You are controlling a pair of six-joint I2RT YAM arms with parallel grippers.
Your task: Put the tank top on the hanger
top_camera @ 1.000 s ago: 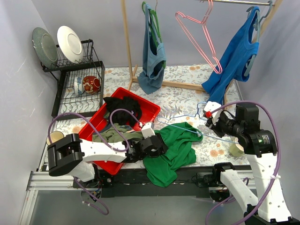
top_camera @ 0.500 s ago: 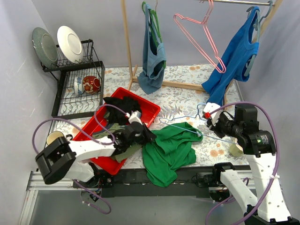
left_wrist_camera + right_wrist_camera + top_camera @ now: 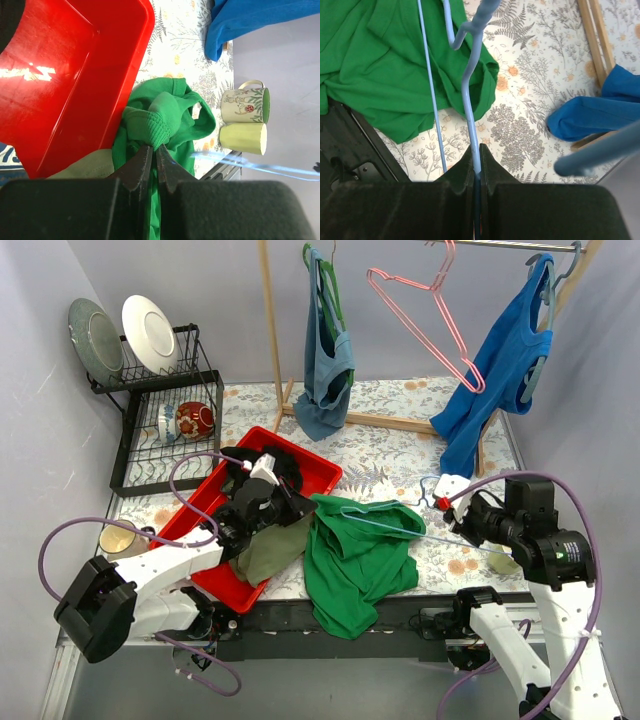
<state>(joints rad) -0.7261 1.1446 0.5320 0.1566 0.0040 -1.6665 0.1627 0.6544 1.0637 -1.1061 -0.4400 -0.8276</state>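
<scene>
Pinching the tank top [image 3: 360,560] in my left gripper [image 3: 154,147], I see the hanger [image 3: 463,85], clamped in my right gripper [image 3: 476,150], lying rightward, bar across the cloth.

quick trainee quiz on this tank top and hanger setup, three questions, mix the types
1. True or false: the left pincer is shut on a bunched fold of the tank top.
2. What does the right pincer grip?
A. the pink hanger
B. the light-blue hanger
C. a floral mug
3. How many plates stand in the dish rack?

Key: 1 true; 2 B; 3 two.
</scene>
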